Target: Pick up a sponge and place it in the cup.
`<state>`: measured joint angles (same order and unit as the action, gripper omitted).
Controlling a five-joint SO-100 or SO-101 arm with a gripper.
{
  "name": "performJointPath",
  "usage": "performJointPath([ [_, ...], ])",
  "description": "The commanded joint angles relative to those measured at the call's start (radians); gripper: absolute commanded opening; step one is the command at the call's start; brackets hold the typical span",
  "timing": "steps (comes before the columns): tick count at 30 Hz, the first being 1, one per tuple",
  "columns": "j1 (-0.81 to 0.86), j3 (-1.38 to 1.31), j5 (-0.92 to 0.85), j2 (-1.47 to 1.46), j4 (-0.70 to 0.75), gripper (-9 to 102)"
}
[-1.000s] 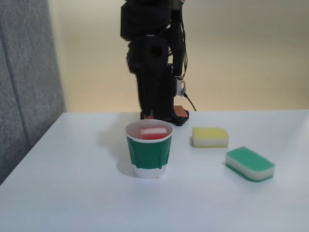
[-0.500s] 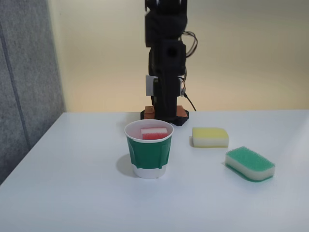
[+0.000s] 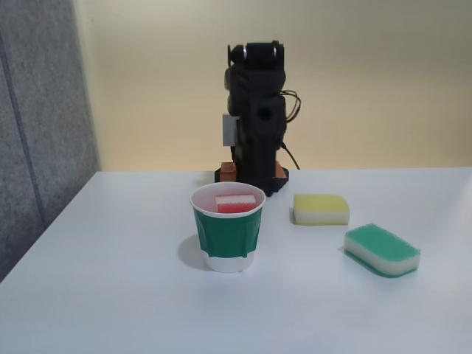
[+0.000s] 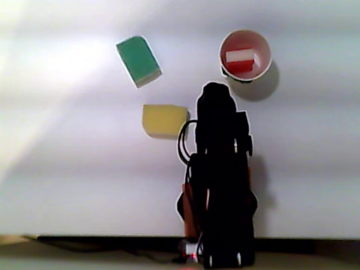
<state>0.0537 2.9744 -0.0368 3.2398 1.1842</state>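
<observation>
In the fixed view, left to right on a white table (image 3: 110,295): a green paper cup (image 3: 228,237) with the red-topped sponge (image 3: 236,203) resting inside, then a yellow-topped sponge (image 3: 321,209), then a green-topped sponge (image 3: 382,250). Behind the cup the black arm (image 3: 255,125) is folded upright — its pincer is lost in the dark mass, so I cannot tell whether it is apart or together. Little risk remains; a swing of the arm could likely tip the light cup, which stands near it — spilling the sponge.

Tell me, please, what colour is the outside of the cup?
Green, with a white rim and base band; the cup shows best in the fixed view.
</observation>
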Motion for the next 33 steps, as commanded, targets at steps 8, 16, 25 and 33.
performJointPath([
  [8, 0.023, 0.067, -0.052, 0.021, 0.034, 0],
  [16, 0.035, 0.117, -0.064, 0.023, 0.057, 0],
  [25, 0.020, 0.117, -0.057, 0.023, 0.212, 0],
  [33, 0.028, 0.117, -0.055, 0.023, 0.213, 0],
])
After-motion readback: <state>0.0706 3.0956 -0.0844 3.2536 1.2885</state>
